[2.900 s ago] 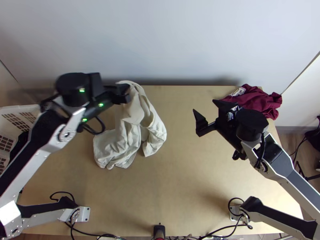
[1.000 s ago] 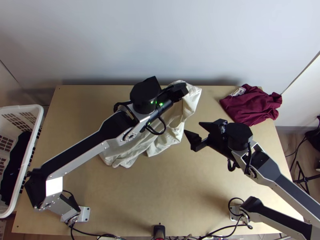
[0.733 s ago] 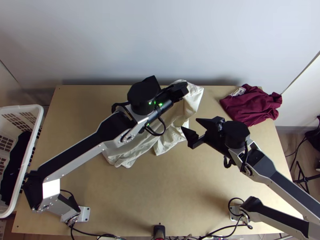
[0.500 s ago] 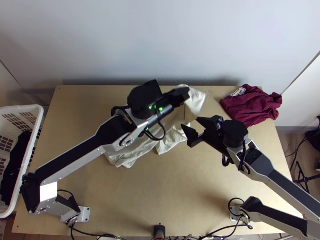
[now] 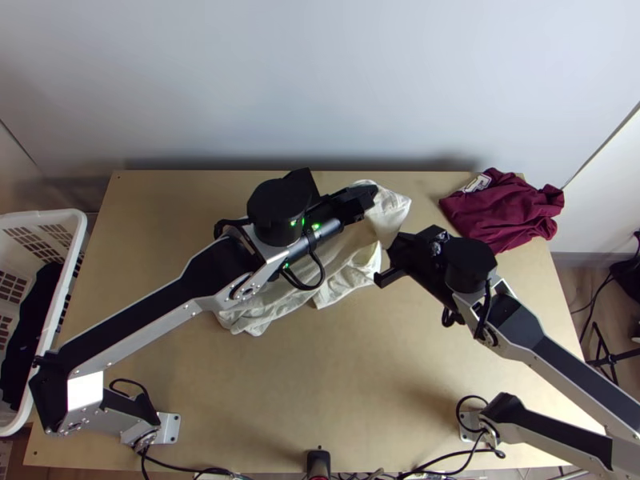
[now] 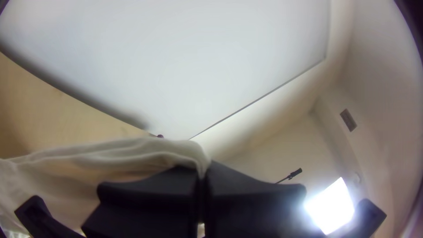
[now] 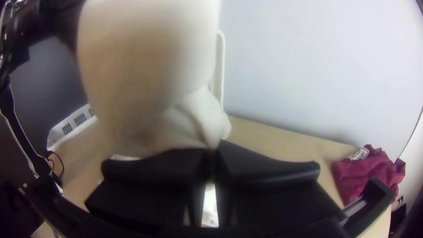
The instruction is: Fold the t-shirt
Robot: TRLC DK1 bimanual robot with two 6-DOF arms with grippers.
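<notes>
Currently, the left jaws [image 5: 374,197] clamp the raised T-shirt [image 5: 390,210]; the right jaws [image 5: 391,249] apparently clamp its hanging part.

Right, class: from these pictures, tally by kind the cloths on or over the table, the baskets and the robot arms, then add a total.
Cloths: 2 (cream cloth, maroon cloth)
Baskets: 1 (white basket)
Robot arms: 2 (left arm, right arm)
Total: 5

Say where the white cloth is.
Top view: the white cloth hangs from the left gripper at the table's far middle, partly under the left arm, its right side at the right gripper.
</notes>
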